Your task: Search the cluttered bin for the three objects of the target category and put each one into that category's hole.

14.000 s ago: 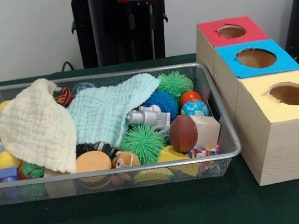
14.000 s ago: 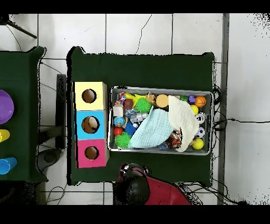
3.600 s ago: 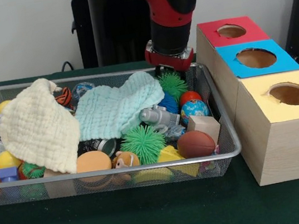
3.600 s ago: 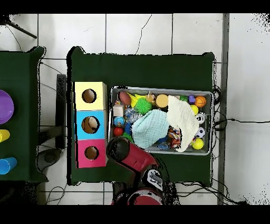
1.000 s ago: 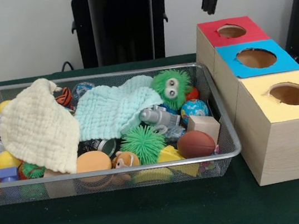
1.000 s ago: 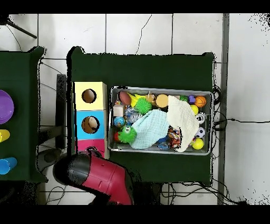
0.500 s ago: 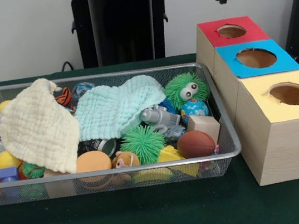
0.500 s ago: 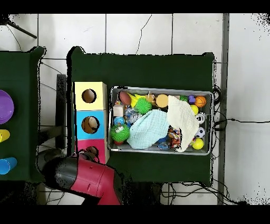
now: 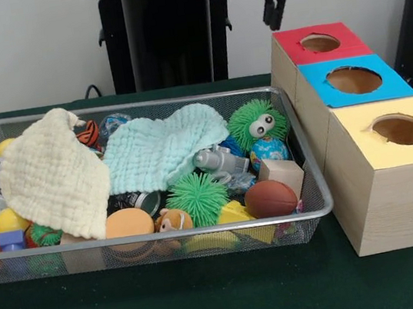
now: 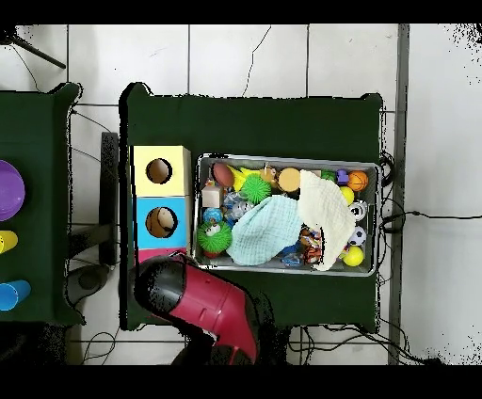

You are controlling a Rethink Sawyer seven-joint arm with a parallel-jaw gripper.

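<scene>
At table centre, bin (image 9: 164, 238): wire mesh, packed with toys; search it at the end next to the boxes, where the likely target lies in the open.
Red box (image 9: 289, 47): farthest of three, hole on top. Judged the hole in use, since the gripper hangs beside it.
Arm (image 10: 193, 301): covers the red box in the overhead view.
Puffer (image 9: 258, 122): green, with eyes, atop the pile just beside the bin's end wall. Come straight down on its crown, close gently, lift clear of the rim before crossing to the hole.
Gripper (image 9: 272, 11): high, by the red box's near corner; nothing seen in it; fingers closed.
Cream cloth (image 9: 51, 178): hides the toys at the far end.
Mint cloth (image 9: 163, 149): edge near the puffer; could snag.
Blue box (image 9: 383, 86), yellow box (image 9: 399, 195): wrong holes, in line.
Second puffer (image 9: 197, 196): green, mid-bin, exposed.
Football (image 9: 269, 198), block (image 9: 281, 171): at the front rim, clear of the grasp.
</scene>
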